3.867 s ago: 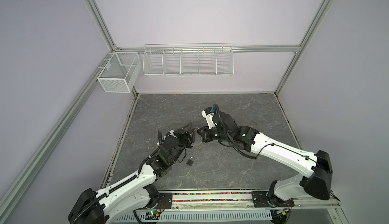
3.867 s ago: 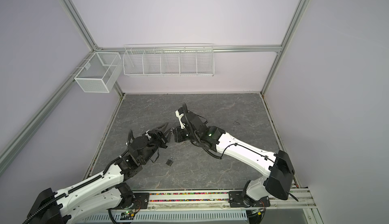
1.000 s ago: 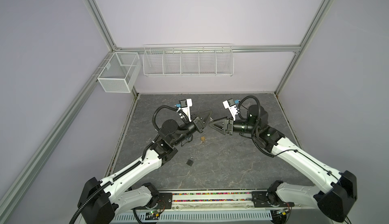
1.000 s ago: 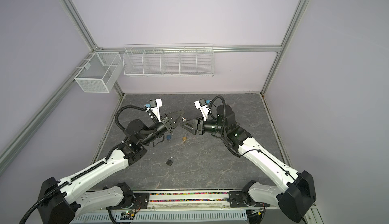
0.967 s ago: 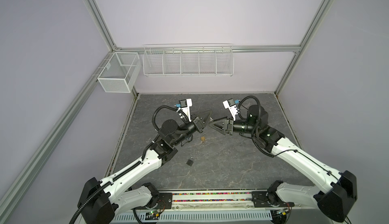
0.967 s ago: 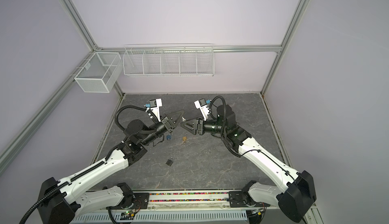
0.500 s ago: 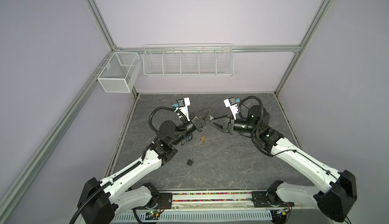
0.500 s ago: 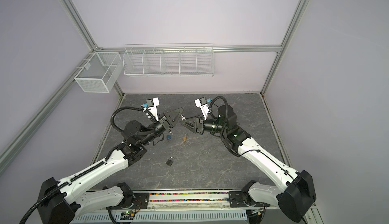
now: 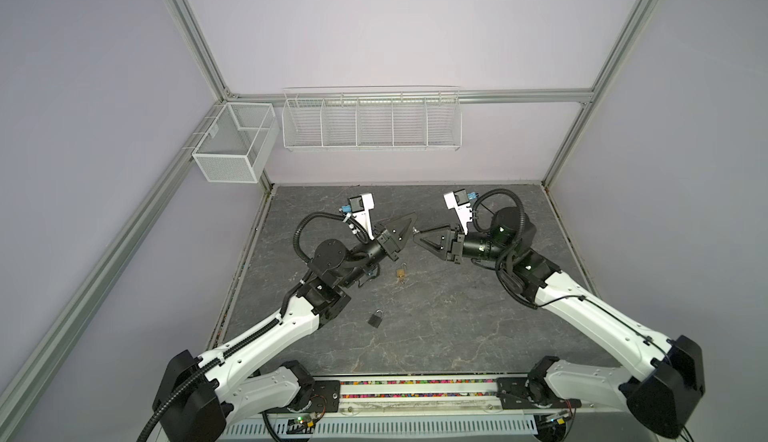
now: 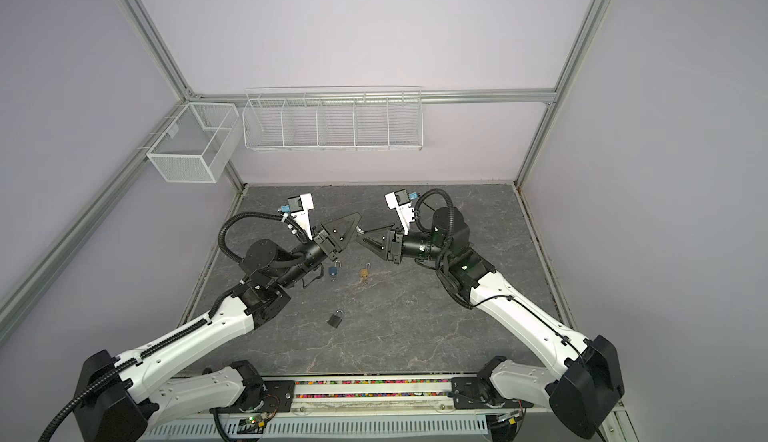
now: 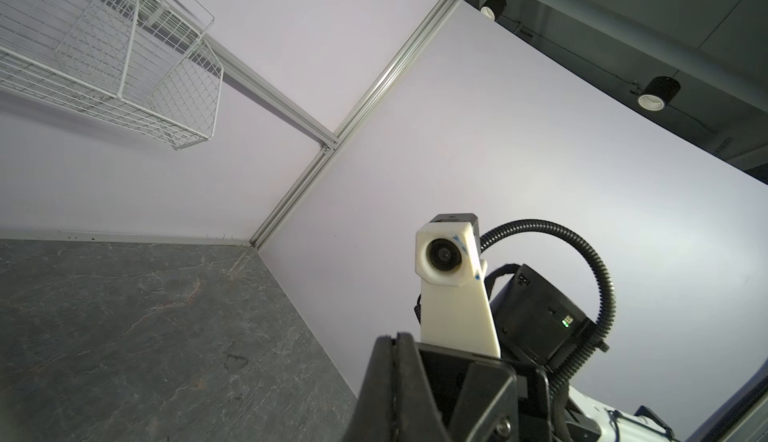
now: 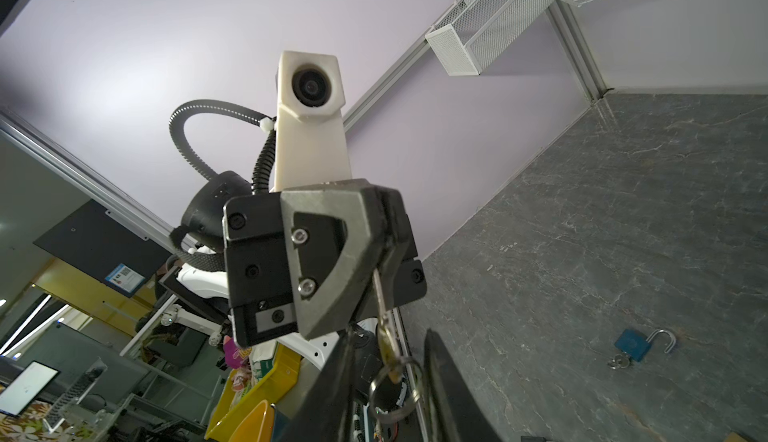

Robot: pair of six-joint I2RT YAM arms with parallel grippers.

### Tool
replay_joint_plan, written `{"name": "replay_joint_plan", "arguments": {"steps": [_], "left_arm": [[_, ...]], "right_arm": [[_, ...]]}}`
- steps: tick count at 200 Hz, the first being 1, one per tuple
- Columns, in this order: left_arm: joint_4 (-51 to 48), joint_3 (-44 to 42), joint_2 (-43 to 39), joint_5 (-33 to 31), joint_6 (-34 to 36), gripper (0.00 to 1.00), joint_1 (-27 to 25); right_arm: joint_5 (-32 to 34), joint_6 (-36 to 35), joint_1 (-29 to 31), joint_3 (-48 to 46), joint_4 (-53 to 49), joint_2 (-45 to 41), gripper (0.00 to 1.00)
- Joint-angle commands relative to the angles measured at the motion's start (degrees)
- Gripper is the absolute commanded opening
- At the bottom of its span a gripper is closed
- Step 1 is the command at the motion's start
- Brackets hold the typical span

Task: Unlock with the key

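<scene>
Jaws of the left gripper (image 12: 380, 253) pinch the key (image 12: 384, 328) by its blade; those of the right gripper (image 9: 416, 235) stand spread around its bow, seemingly not touching.
Release too early and the key falls to the table (image 9: 457, 336) below both jaws, near the brass padlock (image 9: 401, 273).

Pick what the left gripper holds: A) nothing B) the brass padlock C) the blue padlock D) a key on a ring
D: in the right wrist view a key with a ring below it hangs from the shut jaws of the left gripper, while the blue padlock lies on the table with its shackle open.
</scene>
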Motion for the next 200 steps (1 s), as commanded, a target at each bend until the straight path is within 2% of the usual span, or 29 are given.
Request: {"name": "replay_joint_plan", "arguments": {"steps": [1, 111, 164, 183, 200], "left_arm": [[1.57, -0.67, -1.04, -0.55, 0.04, 0.00, 0.13], [2.00, -0.79, -0.48, -0.97, -0.74, 0.00, 0.13], [1.00, -0.56, -0.66, -1.09, -0.74, 0.00, 0.17], [-1.25, -0.60, -2.02, -1.71, 0.18, 0.26, 0.19], [-7.56, -0.52, -4.58, -3.93, 1.34, 0.38, 0.16]], "right_arm": [[-0.75, 0.55, -0.10, -0.15, 2.32, 0.53, 0.26], [-0.14, -0.59, 0.18, -0.24, 1.97, 0.19, 0.07], [1.21, -2.46, 0.04, 0.12, -1.18, -1.22, 0.06], [1.27, -2.95, -0.16, 0.38, -4.15, -1.70, 0.06], [1.85, -3.97, -0.18, 0.17, -8.04, -2.82, 0.06]]}}
